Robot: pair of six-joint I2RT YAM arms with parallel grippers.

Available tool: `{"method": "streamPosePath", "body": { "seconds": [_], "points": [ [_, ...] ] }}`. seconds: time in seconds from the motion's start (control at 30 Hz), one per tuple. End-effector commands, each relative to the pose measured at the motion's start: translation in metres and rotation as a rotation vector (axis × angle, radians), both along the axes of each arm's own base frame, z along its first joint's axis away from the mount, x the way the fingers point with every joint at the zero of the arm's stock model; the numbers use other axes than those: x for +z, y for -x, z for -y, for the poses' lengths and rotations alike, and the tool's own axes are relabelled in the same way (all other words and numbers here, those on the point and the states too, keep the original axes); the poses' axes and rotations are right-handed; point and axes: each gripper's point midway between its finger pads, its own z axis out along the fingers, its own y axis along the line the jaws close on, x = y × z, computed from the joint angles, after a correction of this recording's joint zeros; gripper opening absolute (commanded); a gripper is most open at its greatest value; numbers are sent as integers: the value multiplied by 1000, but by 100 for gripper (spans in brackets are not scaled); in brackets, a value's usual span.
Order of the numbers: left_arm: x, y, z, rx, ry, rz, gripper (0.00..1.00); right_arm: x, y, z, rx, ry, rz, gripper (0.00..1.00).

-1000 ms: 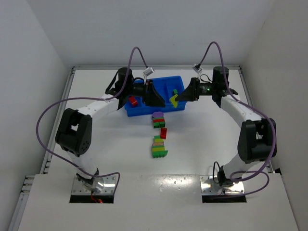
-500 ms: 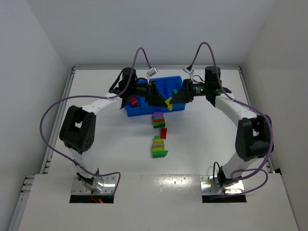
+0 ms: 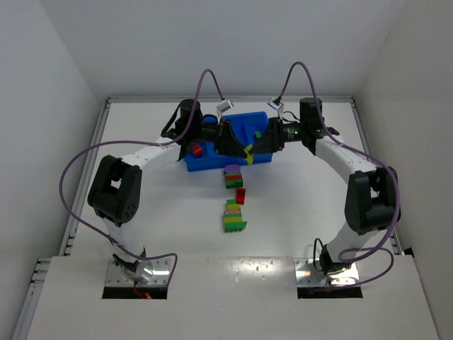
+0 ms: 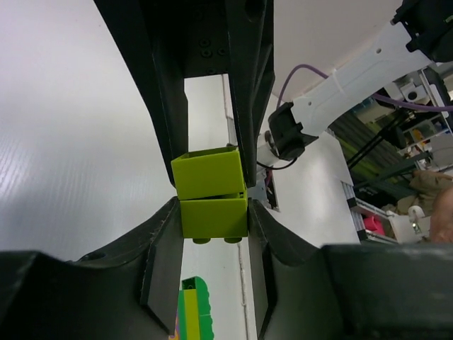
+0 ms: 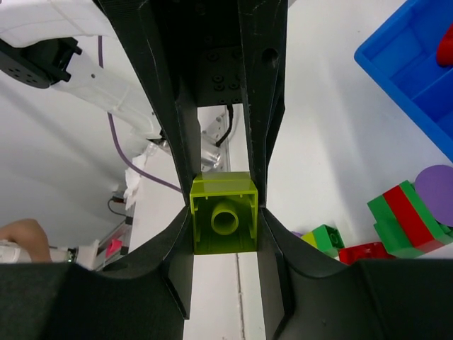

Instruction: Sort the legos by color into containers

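Yellow-green bricks (image 4: 209,177), two stacked, hang at upper centre of the overhead view, by the blue tray's (image 3: 203,166) lower edge. The left gripper (image 4: 212,219) clamps one and the right gripper (image 5: 225,216) the other. Three lego clumps (image 3: 232,216) lie lower on the table (image 3: 163,212).

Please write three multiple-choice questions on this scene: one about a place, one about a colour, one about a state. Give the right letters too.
1. Where do the loose bricks lie relative to the blue tray?
A) inside it
B) on its near side
C) behind it

2. Which colour is the brick in the right gripper?
A) red
B) purple
C) yellow-green

3. How is the left gripper?
A) open
B) shut on a brick
C) out of view

1 B: they lie below the tray in the top view.
2 C: the right wrist view shows it.
3 B: it clamps a yellow-green brick.
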Motion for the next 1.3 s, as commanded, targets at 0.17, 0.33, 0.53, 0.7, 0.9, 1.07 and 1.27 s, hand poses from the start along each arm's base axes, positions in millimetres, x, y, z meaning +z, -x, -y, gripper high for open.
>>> {"method": "streamPosePath", "body": {
  "seconds": [0.17,0.33,0.53,0.7,0.9,1.07,1.27],
  "points": [
    [5,29,0,-100,49,92,11,22,-30,28,-124,18,139,11],
    [-17,15,1,-9,-14,98,12,28,-49,65,-265,48,159,11],
    [-42,-99,7,394,-309,165,16,18,-41,72,-331,119,212,11],
    [-73,-168,-12,673,-534,227,18,15,-41,76,-357,164,237,11],
    [-103,-202,-34,861,-682,237,19,9,-40,74,-358,188,240,11],
    [-101,-222,-24,893,-671,276,19,6,-44,74,-357,190,229,11],
    [-111,-241,-22,942,-701,305,31,3,-42,75,-353,195,220,11]
  ]
}}
